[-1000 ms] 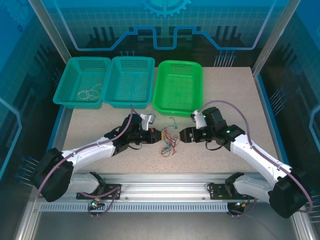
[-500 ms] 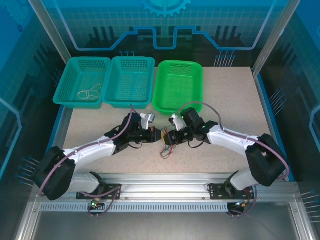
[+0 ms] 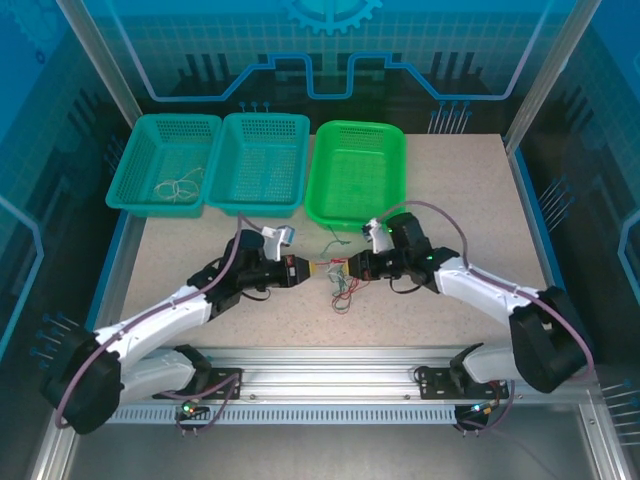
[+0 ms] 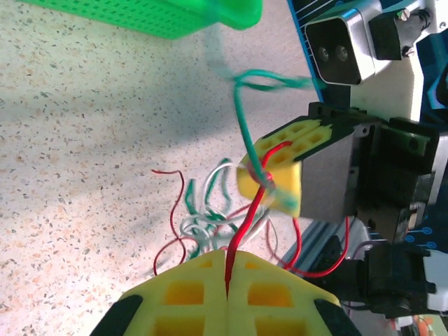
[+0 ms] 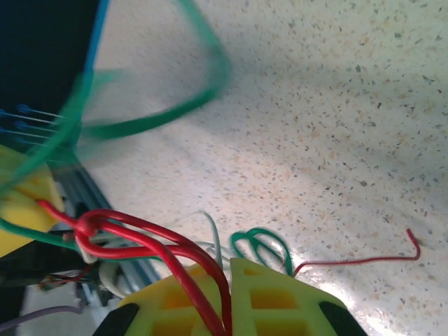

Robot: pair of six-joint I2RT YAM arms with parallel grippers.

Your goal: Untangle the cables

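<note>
A tangle of thin red, green and white cables (image 3: 343,287) hangs between my two grippers at the table's near middle. My left gripper (image 3: 312,269) is shut on a single red cable (image 4: 241,224) that runs taut from its yellow fingertips (image 4: 189,280) toward the right gripper. In the left wrist view the rest of the tangle (image 4: 206,210) droops onto the table. My right gripper (image 3: 346,267) is shut on red cables (image 5: 161,245), which form a knot with a white strand beside its fingers. A green cable (image 5: 203,87) loops up above it.
Three baskets line the back: two teal ones (image 3: 166,162) (image 3: 262,160) and a bright green one (image 3: 357,172) just beyond the grippers. Loose white cables (image 3: 178,186) lie in the far-left teal basket. The table's metal rail (image 3: 330,365) runs along the near edge.
My right gripper swung left into the tangle and shut on it. Then the two grippers drew apart, the left arm retreating left, and the red cable went taut between them.
</note>
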